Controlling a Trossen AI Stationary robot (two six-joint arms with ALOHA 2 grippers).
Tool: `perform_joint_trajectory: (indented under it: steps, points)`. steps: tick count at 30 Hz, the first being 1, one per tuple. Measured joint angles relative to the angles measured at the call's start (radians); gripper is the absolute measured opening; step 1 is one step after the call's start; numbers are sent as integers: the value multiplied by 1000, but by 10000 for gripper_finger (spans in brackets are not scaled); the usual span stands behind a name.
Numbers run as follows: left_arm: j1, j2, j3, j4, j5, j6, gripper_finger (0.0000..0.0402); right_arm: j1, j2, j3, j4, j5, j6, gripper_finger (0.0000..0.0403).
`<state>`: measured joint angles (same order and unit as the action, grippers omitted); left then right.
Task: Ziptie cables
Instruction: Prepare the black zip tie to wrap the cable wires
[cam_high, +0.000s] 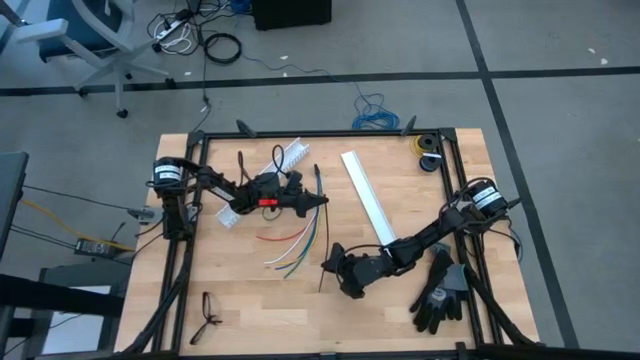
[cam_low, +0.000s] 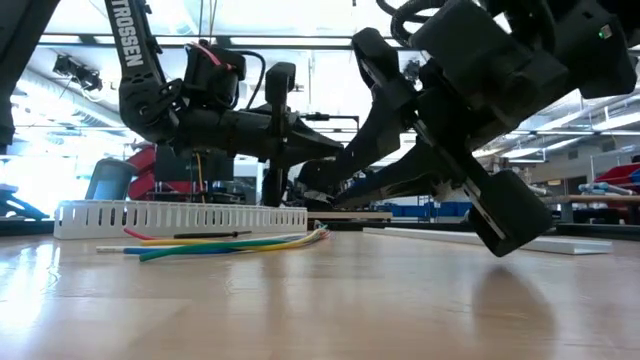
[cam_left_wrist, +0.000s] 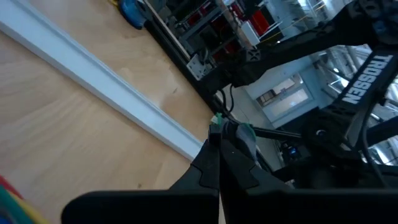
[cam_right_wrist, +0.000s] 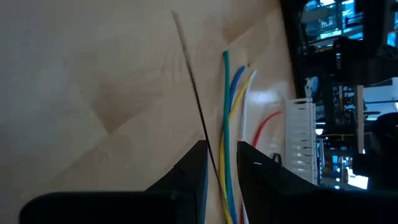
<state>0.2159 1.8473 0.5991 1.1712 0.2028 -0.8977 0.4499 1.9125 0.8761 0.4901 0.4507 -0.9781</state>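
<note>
The cables (cam_high: 290, 255) lie fanned on the wooden table as red, green, blue, yellow and white wires, with their free ends toward the left (cam_low: 230, 242). My right gripper (cam_high: 331, 258) stands low to the right of their free ends. In the right wrist view the cables (cam_right_wrist: 229, 106) and a thin black strip (cam_right_wrist: 189, 62) show through the narrow gap of that gripper (cam_right_wrist: 222, 163). My left gripper (cam_high: 322, 201) is shut and hovers just beyond the gathered end, pointing level. The same thin black strip (cam_high: 316, 178) shows by its tip. My right gripper has only the thin black strip between its two fingers, coming slanting down from the table's right. The fingers are clear of the wires, which trail away onto the table. The black strip (cam_right_wrist: 208, 140) runs through the gap; whether it is pinched, I cannot tell. Whether my left gripper touches the strip at its tip, I cannot tell.
A long white channel (cam_high: 368, 198) lies right of centre. A white slotted channel lies by the left arm (cam_high: 228, 215). Black gloves (cam_high: 440, 290) sit near the right front, glasses (cam_high: 207, 318) at the left front, and tape rolls (cam_high: 428, 150) at the far right corner.
</note>
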Motion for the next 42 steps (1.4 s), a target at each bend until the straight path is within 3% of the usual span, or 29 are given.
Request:
perform_joint_trajectory:
  steps: [6, 14, 20, 27, 42]
  points:
    - [-1, 0, 0, 14, 0, -5, 0, -15, -3, 1, -86, -9, -4, 73]
    - [-2, 0, 8, 14, -10, -24, 0, -29, -3, 1, -76, -66, 25, 73]
    - [-9, 0, 40, 14, -5, -31, 1, -39, -3, 1, -88, -18, -8, 73]
    - [-10, 0, 46, 14, 8, -52, 1, -40, -2, 1, -126, 145, -72, 73]
    - [-7, 0, 46, 4, 0, -19, 1, 29, 0, -1, -68, 51, 14, 73]
